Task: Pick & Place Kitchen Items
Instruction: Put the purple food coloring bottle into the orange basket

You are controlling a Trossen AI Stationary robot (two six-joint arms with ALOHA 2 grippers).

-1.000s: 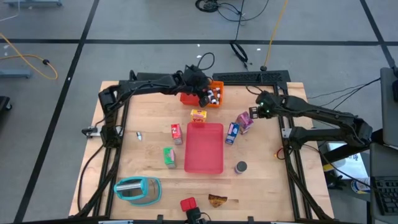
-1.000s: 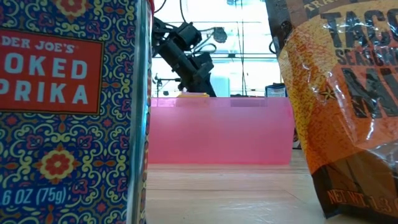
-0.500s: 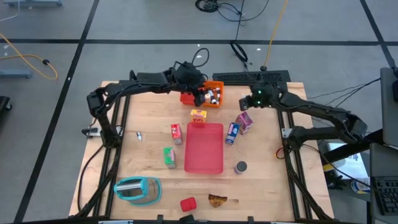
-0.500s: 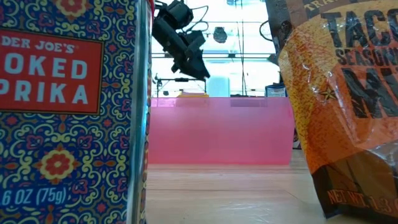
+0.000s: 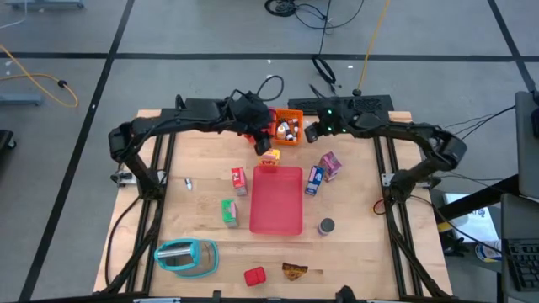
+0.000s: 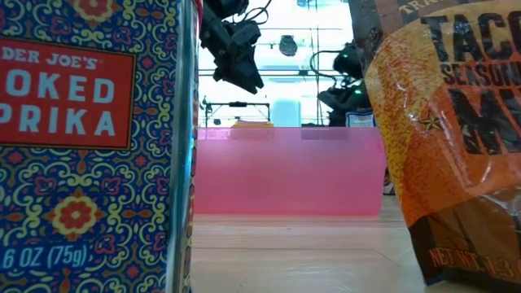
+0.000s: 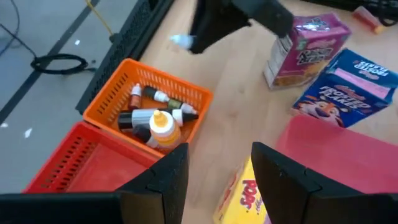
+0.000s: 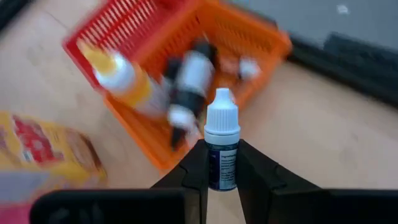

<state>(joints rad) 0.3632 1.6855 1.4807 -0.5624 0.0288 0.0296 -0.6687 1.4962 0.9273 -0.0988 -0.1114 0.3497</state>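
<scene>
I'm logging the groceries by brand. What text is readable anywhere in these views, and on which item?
"DER JOE'S", "OKED", "PRIKA", "6 OZ (75g)": blue patterned tin.
"TACO SEASON", "MI": orange-brown foil packet, cut off.
"FROSTED FLAKES": blue cereal box.
"POPS": yellow box.
Pink box and small white-capped bottle: too blurred.

Even bright light in high view, soft shadows. Low view: background w/ blown-out glare behind, foreground dimmer. Right wrist view: orange bin [image 8: 186,56] motion-blurred, small bottle [image 8: 221,140] sharp.
</scene>
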